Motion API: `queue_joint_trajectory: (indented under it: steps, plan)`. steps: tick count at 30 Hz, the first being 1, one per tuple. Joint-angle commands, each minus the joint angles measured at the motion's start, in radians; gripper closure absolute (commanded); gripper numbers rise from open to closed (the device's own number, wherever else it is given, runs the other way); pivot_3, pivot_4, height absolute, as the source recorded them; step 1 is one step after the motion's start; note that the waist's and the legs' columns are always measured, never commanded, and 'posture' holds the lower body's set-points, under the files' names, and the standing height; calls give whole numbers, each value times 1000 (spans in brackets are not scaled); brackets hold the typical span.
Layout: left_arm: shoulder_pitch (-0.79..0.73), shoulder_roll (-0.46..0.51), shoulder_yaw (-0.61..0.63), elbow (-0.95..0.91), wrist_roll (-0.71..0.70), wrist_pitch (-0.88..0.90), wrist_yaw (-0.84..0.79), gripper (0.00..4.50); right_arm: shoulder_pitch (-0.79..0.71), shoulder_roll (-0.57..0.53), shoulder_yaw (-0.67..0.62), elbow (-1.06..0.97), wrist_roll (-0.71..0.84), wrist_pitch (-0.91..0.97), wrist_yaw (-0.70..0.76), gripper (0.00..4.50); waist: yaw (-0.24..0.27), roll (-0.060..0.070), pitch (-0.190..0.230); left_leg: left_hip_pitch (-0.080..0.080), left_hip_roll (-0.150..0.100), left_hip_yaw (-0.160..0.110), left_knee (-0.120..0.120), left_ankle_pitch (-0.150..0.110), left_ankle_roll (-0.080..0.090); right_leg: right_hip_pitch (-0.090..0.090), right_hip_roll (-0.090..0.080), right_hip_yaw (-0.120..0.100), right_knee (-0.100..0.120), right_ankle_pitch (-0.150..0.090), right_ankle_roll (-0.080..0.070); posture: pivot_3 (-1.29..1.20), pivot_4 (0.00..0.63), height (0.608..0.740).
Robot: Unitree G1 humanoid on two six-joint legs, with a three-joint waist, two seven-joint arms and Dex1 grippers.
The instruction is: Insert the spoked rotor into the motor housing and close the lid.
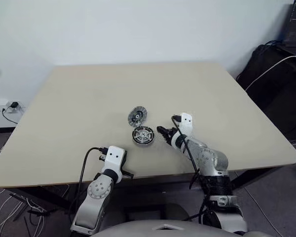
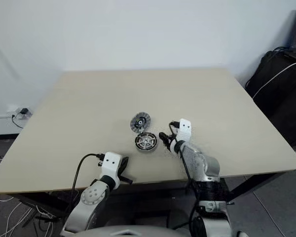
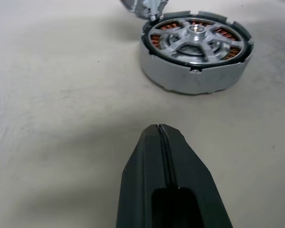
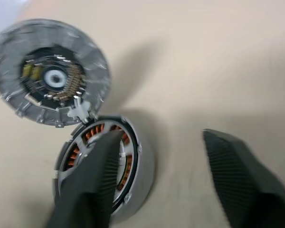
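Observation:
The motor housing point(image 1: 143, 136) sits near the middle of the table, a grey puck with copper windings. The spoked rotor point(image 3: 195, 40) lies inside it, silvery spokes and hub over the windings. The lid point(image 1: 137, 116), a silvery disc, stands tilted just behind the housing, touching its rim point(image 4: 50, 78). My right gripper point(image 1: 161, 131) hovers just right of the housing, open, with nothing between its fingers point(image 4: 237, 175). My left gripper point(image 1: 129, 174) rests at the table's front edge, short of the housing point(image 3: 194, 52), its fingertips point(image 3: 159, 129) pressed shut on nothing.
The beige table point(image 1: 79, 108) stretches wide around the parts. Black bags and gear point(image 1: 278, 84) with a white cable stand off the table's right side. A wall socket with cables point(image 1: 10, 107) is at the left.

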Motion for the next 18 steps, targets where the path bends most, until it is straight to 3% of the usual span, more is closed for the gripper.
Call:
queue_joint_trajectory:
  steps: [1,6,18]
  plan:
    - [-18,-6,-4,-27,3,-15,0,4500,-20,-28,144,-38,-136,-112,42,3013,0,0,0,1,0,0,0,0,0,1,0,0,0,0,0,0,0,740]
    - [-22,-6,-6,-22,3,-17,-1,4500,-59,-64,312,55,-324,-226,72,4473,1,-1,0,1,0,0,0,0,0,1,0,0,0,0,0,0,0,740]
    - [-8,-11,0,-33,4,-20,16,4500,-137,12,329,226,-417,-293,122,4473,7,-1,0,1,0,0,0,2,-4,1,0,0,0,0,0,0,0,740]
